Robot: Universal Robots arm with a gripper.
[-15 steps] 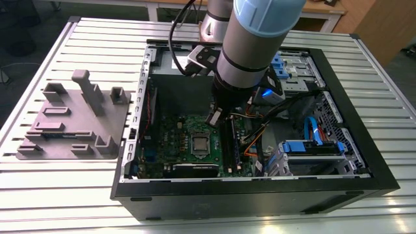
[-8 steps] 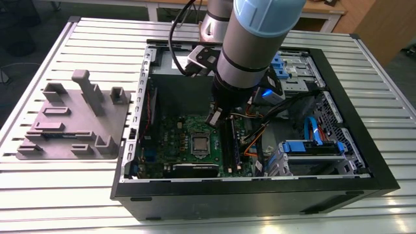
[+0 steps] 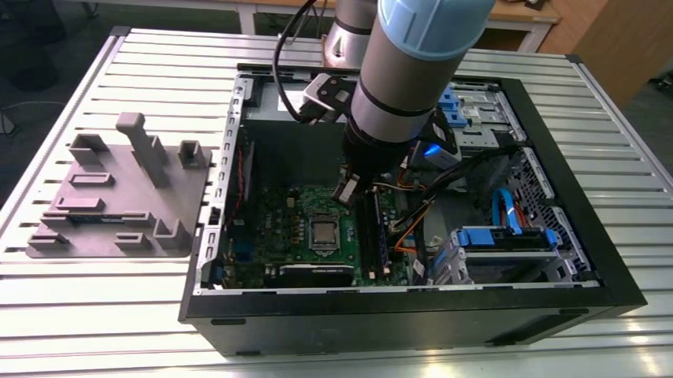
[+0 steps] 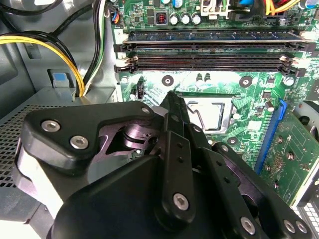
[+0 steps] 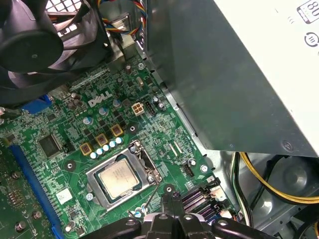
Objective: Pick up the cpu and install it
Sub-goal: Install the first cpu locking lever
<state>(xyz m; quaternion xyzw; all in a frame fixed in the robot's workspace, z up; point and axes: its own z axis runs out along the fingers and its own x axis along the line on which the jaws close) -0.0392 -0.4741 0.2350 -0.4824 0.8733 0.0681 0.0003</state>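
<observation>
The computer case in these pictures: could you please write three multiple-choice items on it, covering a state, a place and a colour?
1. The computer case is: A) open, its inside showing; B) shut by a panel; C) turned open side down.
2. The cpu lies: A) in the socket on the motherboard; B) outside the case; C) on edge against a case wall.
3. The motherboard is: A) red; B) green; C) white.
Answers: A, the exterior view looks straight into it; A, it sits flat within the socket's frame; B, the board is green in every view.
</observation>
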